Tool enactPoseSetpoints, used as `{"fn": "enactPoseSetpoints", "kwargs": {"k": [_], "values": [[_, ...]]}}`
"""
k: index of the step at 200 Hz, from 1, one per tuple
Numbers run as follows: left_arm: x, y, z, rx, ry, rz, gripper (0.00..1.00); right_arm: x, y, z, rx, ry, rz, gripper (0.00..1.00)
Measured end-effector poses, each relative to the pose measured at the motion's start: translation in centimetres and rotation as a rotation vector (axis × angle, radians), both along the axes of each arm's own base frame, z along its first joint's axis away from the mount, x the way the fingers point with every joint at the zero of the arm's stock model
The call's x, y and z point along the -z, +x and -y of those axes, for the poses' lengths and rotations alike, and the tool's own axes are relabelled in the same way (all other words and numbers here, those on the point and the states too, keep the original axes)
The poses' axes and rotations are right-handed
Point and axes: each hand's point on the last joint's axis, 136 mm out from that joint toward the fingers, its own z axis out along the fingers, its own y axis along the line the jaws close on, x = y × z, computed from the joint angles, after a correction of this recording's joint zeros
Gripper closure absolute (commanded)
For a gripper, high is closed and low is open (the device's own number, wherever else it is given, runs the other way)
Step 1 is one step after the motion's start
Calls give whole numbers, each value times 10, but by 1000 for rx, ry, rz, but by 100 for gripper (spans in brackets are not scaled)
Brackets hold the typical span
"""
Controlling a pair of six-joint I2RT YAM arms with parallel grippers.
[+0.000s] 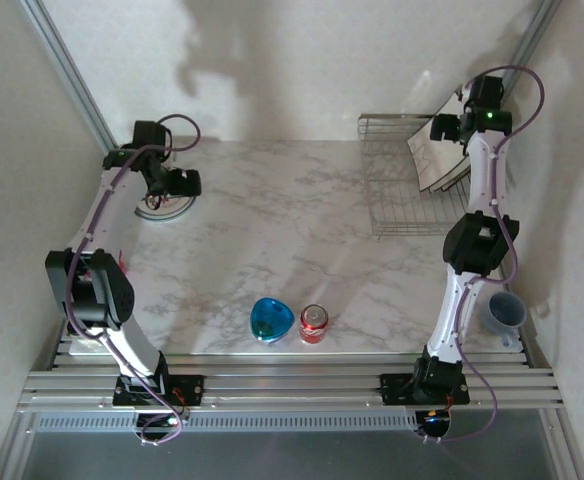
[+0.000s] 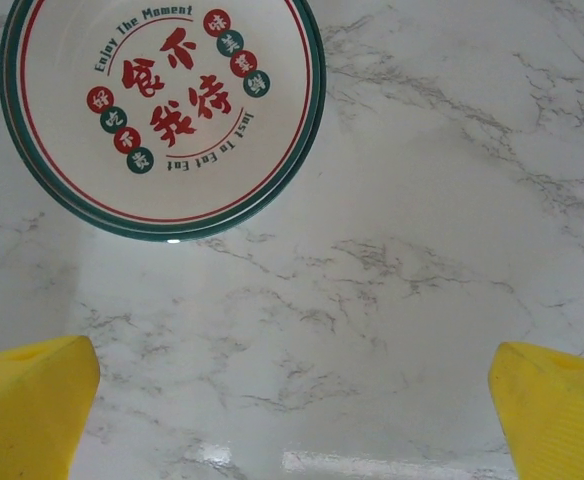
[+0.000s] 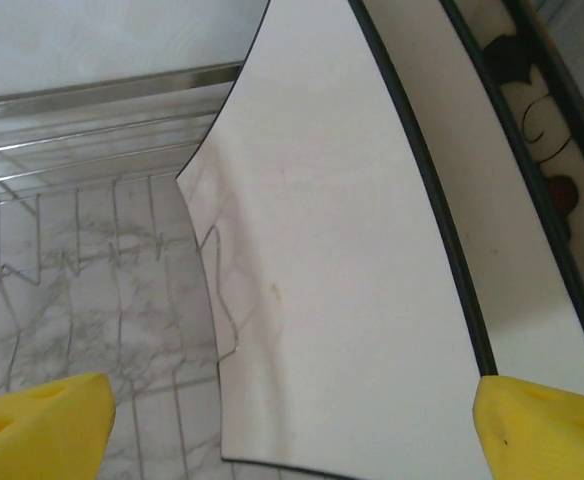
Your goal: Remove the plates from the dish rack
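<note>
the dish rack [image 1: 397, 200] stands at the far right of the table [image 1: 272, 230]. the square plates [image 1: 434, 158] lean upright in its right end, close together face to face. the right gripper [image 1: 450, 128] hangs over them with its jaws spread wide and nothing clamped. in the right wrist view the near plate [image 3: 342, 260] lies between the two yellow fingertips [image 3: 42, 420], with a plain white plate just behind it and a flower-marked one beyond. the left gripper [image 2: 292, 410] is likewise fully spread and empty, above bare marble beside a round plate [image 2: 162, 110] set flat on the table at far left. handling: the plates look like rigid glazed ware, smooth and probably slippery, liable to chip on the wires, and fairly heavy for a thin pinch. take hold across the thickness at the exposed upper rim, one finger on each face, well onto the flat rather than on the dark edge band. lift clear of the wire prongs before tilting. risk: the neighbouring plate may tip or drag along.
</note>
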Motion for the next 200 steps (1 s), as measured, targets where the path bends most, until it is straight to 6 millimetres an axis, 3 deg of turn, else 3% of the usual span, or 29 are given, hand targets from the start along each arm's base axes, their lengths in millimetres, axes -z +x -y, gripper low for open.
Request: {"fn": "enactPoseSetpoints", "kwargs": {"k": [67, 144, 200], "values": [[-3, 13, 5, 11, 0, 13, 0, -32, 10, 16, 46, -55, 101, 7], [6, 14, 5, 11, 0, -12, 0, 4, 18, 17, 39, -33, 39, 8], [4, 15, 7, 15, 0, -6, 1, 12, 21, 11, 18, 2, 30, 16]]}}
